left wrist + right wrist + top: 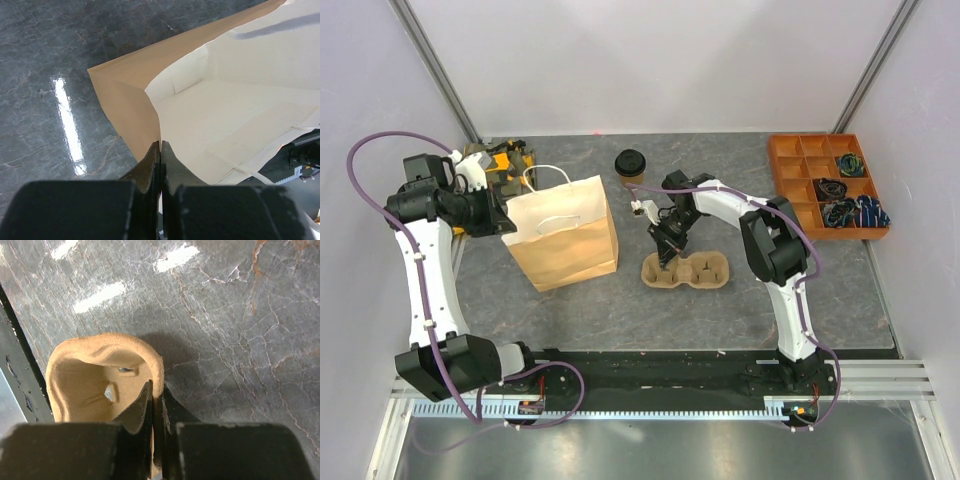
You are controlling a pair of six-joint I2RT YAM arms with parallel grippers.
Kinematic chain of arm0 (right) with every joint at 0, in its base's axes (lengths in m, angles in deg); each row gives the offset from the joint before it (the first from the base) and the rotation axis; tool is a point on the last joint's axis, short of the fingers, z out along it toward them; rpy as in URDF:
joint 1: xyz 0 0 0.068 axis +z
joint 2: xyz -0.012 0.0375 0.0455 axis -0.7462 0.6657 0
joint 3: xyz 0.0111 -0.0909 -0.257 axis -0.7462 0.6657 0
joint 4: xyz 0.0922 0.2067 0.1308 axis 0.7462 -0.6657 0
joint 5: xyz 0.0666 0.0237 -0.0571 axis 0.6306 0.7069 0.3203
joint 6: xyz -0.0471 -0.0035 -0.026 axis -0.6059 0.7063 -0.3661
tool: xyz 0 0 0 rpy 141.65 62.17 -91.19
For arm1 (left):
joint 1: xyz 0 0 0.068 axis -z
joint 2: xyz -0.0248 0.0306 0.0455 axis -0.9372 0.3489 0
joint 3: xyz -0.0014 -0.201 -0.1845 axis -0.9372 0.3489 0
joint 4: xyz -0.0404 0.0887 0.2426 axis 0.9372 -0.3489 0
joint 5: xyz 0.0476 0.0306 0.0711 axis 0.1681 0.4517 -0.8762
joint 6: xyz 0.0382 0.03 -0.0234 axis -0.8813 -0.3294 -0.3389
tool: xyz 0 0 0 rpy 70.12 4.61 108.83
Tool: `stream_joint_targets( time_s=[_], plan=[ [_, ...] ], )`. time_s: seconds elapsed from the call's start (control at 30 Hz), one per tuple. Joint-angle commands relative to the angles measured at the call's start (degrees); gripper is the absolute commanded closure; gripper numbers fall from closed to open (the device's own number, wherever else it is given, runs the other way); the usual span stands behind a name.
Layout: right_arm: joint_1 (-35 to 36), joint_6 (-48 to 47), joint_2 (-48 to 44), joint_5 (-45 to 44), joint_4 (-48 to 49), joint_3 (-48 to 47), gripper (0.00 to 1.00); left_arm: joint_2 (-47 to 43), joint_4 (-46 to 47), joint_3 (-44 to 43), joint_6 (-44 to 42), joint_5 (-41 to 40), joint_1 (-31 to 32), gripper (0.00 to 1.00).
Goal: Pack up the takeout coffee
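**A:** Cup position?

**B:** The takeout coffee (631, 165) stands upright with its black lid (631, 158) on. It is toward the far side of the table (720, 320), just past the far right corner of the paper bag (562, 240). Nothing touches it.

**A:** Progress?

**B:** Early, as I judge it. The coffee is neither in the pulp carrier (687, 270) nor in the bag, so all the packing is left.

**A:** Grippers?

**B:** Right gripper (157, 395) is pressed together on the carrier's rim wall, one finger inside a well and one outside. Left gripper (160, 148) is pinched on the edge of the bag's mouth, and the pale lining shows beyond it.

**A:** Room to move?

**B:** The carrier lies nearer the arms than the coffee, apart from it, with bare table between. The bag is just left of both. An orange parts tray (825, 185) sits well apart in the far right corner. The back wall is close behind the coffee, so an approach from the near side looks freest. The carrier's thin rim may flex under the pinch.
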Motion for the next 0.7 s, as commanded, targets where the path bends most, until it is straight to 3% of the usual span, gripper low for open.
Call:
stream_joint_targets(
  time_s=[0.0, 0.1, 0.2, 0.23, 0.33, 0.5, 0.67],
  plan=[
    [0.63, -2.63, 4.35, -5.67, 2.32, -1.17, 0.89, 1.03, -1.71, -0.59, -2.22, 3.03, 0.11, 0.98],
    [0.63, -2.54, 4.62, -6.63, 1.97, -2.05, 0.84, 0.77, -1.36, -0.06, -1.25, 3.82, 0.11, 0.98],
    [0.63, -2.89, 3.83, -8.13, 1.97, -2.41, 0.67, 0.07, -0.74, 0.29, -0.81, 3.99, 0.2, 0.98],
    [0.55, -3.07, 3.3, -8.48, 1.97, -2.76, 0.57, -0.11, -0.48, 0.2, -0.81, 4.08, 0.2, 0.98],
    [0.46, -2.55, 1.2, -9.97, 1.88, -3.37, 0.42, -0.63, -0.04, 0.2, -0.45, 4.17, 0.2, 0.98],
    [-1.12, 1.66, -5.65, -8.05, 1.7, -2.42, 0.3, -2.65, 0.66, 1.6, -0.63, 4.52, 0.37, 0.98],
    [-4.71, 12.89, -17.25, -7.51, 6.08, 4.78, 0.29, -4.15, 1.28, 3.27, -0.54, 4.08, 0.64, 0.98]
  ],
)
